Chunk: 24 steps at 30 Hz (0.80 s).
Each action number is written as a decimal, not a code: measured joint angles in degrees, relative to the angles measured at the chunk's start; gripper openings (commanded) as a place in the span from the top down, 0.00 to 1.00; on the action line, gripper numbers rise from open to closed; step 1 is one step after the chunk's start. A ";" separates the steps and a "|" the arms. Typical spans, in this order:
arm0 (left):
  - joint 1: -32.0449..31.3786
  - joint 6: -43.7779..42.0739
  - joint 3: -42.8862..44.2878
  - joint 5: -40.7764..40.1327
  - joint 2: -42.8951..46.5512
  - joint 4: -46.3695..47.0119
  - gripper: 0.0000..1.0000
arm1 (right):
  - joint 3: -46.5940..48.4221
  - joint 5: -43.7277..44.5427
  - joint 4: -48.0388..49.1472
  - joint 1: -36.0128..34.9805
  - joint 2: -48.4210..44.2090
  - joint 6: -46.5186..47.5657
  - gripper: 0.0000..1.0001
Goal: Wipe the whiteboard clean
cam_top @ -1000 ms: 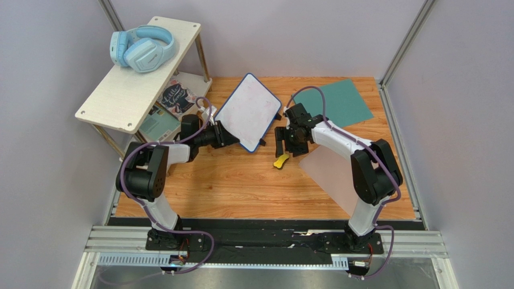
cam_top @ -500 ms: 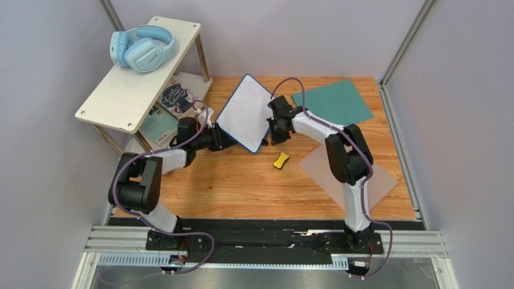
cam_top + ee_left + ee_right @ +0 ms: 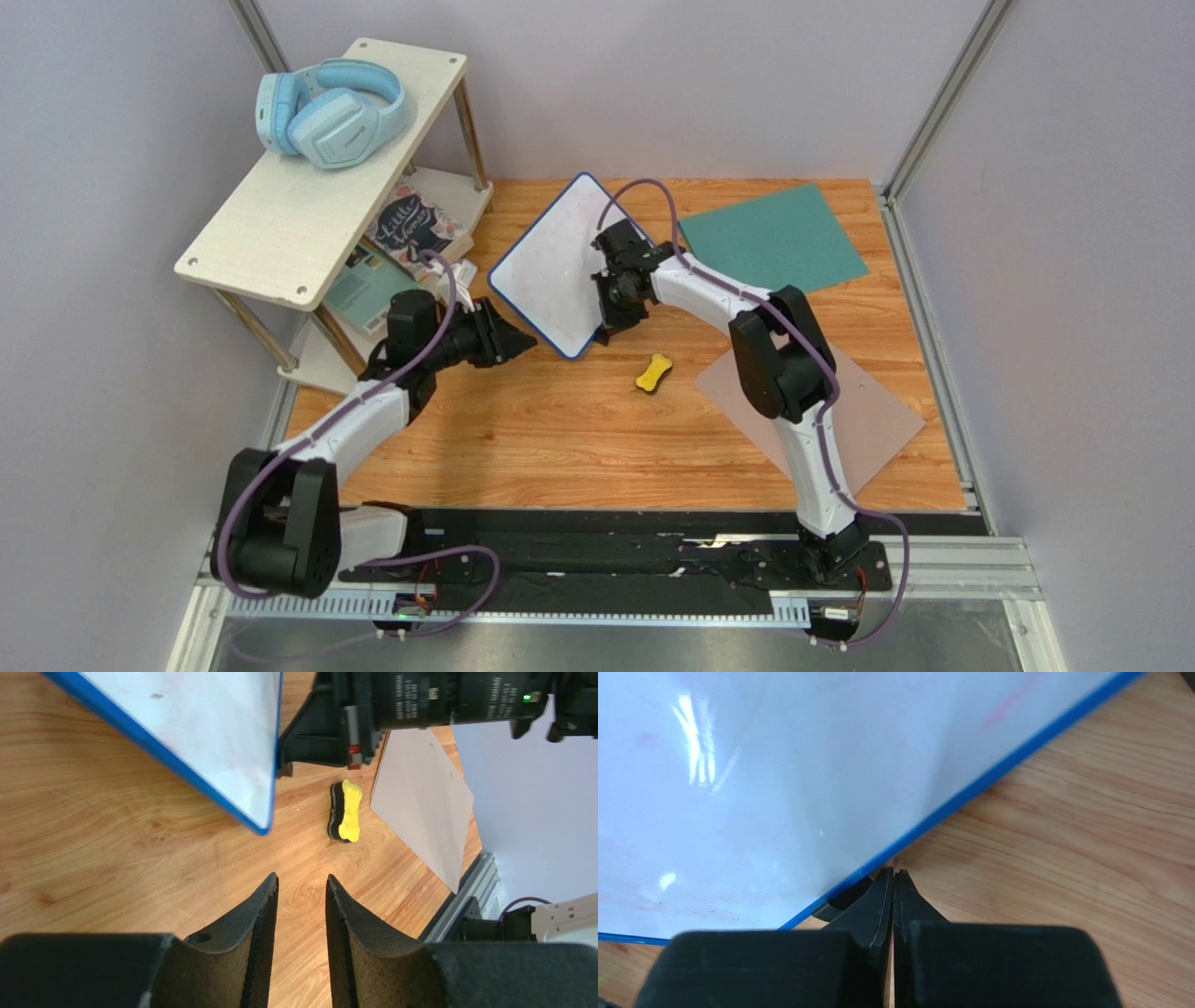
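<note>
The whiteboard (image 3: 547,266), white with a thin blue frame, lies turned at an angle on the wooden table; faint pink marks show on it (image 3: 773,777). My right gripper (image 3: 608,301) is shut with nothing in it, its tips (image 3: 894,875) at the board's right edge beside a black foot (image 3: 840,897). My left gripper (image 3: 514,340) hangs just left of the board's near corner, open with only bare wood between its fingers (image 3: 300,882). In the left wrist view the board's corner (image 3: 210,735) is ahead. A yellow eraser (image 3: 652,373) (image 3: 346,810) lies on the table, untouched.
A tilted white shelf (image 3: 267,210) with blue headphones (image 3: 330,112) and books under it stands at the back left. A teal sheet (image 3: 772,231) lies at the back right. A grey-brown sheet (image 3: 828,399) (image 3: 421,805) lies right of the eraser. Walls close in on three sides.
My right gripper swung left from above the eraser to the board's right edge and shut. The left gripper drew back from the board's edge. The board shifted slightly left.
</note>
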State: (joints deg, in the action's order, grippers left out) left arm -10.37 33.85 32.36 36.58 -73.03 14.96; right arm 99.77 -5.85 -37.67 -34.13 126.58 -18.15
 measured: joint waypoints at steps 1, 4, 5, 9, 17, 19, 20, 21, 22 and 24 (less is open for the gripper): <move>0.00 -0.33 -0.17 -0.70 2.21 -1.29 0.64 | 1.22 -0.33 -0.37 -0.61 0.81 0.04 1.00; 0.00 -1.42 -0.22 -2.34 7.48 -4.59 0.64 | 5.38 -0.92 -2.56 -3.32 2.99 0.26 1.00; 0.00 -1.75 -0.22 -2.69 8.57 -5.40 0.64 | 6.29 -1.11 -2.82 -4.44 3.43 0.35 1.00; 0.00 -2.45 -0.22 -3.74 9.94 -8.02 0.64 | 11.30 -1.18 -5.33 -9.01 5.11 1.22 1.00; 0.00 -2.91 -0.15 -4.33 9.90 -11.06 0.64 | 17.42 -3.41 -7.91 -12.24 7.10 1.86 1.00; 0.00 -3.15 -0.15 -4.35 9.68 -11.34 0.64 | 15.52 -2.54 -8.07 -11.82 6.36 1.99 0.99; 0.00 -3.21 -0.15 -4.35 9.49 -11.41 0.64 | 13.88 -1.90 -8.39 -11.45 5.57 2.03 0.98; 0.00 -3.28 -0.15 -4.35 9.27 -11.45 0.64 | 12.24 -1.29 -8.52 -11.04 4.70 2.14 0.93; 0.00 -3.37 -0.15 -4.35 9.01 -11.50 0.64 | 10.05 -0.61 -8.44 -10.43 3.32 2.25 0.86; 0.00 -3.52 -0.15 -4.35 8.55 -11.63 0.64 | 5.55 0.79 -8.41 -8.83 0.07 2.93 0.52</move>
State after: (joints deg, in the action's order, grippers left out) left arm -10.37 30.33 32.21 32.23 -64.49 3.33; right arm 105.32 -5.06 -46.09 -42.96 126.65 -15.22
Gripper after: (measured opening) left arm 0.359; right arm 0.121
